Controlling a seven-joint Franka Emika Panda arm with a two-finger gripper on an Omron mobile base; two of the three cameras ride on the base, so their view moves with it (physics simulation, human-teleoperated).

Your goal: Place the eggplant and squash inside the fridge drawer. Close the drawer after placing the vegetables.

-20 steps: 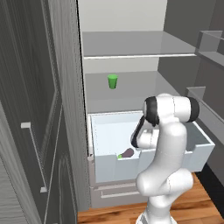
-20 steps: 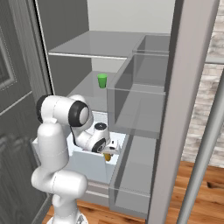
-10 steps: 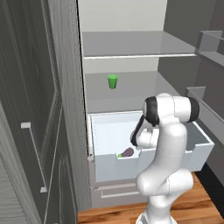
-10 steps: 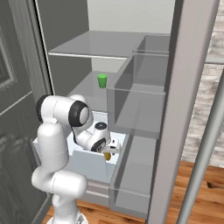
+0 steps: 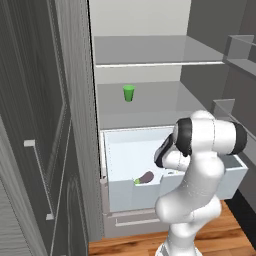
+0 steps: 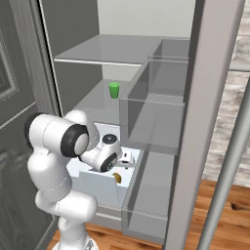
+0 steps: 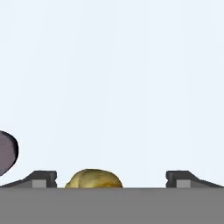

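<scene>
Inside an open refrigerator, the fridge drawer (image 5: 131, 194) stands pulled out below the shelf that carries a green cup (image 5: 129, 93), and both vegetables now appear to lie within its pale walls. The eggplant (image 5: 146, 177) rests on the drawer floor near the front wall, its green stem end pointing toward the drawer's left corner, seen from the left base camera. The squash (image 7: 93, 178), a yellow-brown lump, sits on the drawer floor between the spread fingertips of the gripper (image 7: 111, 177) in the hand view, with bare floor on either side of it and neither tip touching it; from the right base camera it shows as a small yellow shape (image 6: 117, 178) just under the hand, inside the drawer by its front wall. The jaws stand wide apart and hold nothing. A rounded dark purple edge at the left of the hand view is probably the eggplant again, near the squash. Judged from this, the placing half of the job looks finished; what remains is to lift the hand clear of the drawer and push the drawer shut, which has not yet begun.
</scene>
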